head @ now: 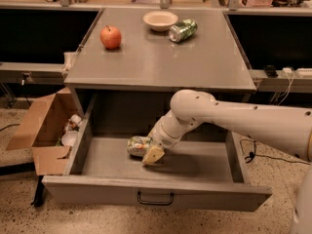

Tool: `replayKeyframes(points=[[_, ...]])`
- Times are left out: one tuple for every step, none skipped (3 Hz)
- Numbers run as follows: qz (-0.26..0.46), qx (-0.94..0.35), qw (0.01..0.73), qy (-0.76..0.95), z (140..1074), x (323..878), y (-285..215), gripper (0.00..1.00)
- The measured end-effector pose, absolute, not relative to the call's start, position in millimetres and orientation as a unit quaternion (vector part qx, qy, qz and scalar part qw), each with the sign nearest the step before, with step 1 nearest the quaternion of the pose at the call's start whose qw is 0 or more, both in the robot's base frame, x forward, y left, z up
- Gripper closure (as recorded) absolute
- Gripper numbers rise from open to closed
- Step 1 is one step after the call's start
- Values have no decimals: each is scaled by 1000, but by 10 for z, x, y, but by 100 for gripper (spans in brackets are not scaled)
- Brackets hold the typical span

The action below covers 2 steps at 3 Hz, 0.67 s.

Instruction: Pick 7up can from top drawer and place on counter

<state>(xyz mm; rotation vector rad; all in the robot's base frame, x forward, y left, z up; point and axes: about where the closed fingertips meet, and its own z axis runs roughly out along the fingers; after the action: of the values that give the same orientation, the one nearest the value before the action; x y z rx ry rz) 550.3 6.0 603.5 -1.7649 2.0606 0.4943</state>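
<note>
The 7up can, pale with green patches, lies on its side inside the open top drawer, left of the middle. My gripper is down in the drawer right at the can's right end, with a yellowish finger showing beside it. The white arm reaches in from the right. The grey counter is above the drawer.
On the counter stand a red apple, a white bowl and a darker green can lying on its side. An open cardboard box with rubbish stands on the floor at the left. Wooden benches run behind.
</note>
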Motion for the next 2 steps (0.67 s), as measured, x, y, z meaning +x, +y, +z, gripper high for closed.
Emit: replayKeyframes(points=[[176, -628, 191, 734, 6057, 5502, 60, 69], [158, -633, 237, 720, 6540, 5429, -87, 92]])
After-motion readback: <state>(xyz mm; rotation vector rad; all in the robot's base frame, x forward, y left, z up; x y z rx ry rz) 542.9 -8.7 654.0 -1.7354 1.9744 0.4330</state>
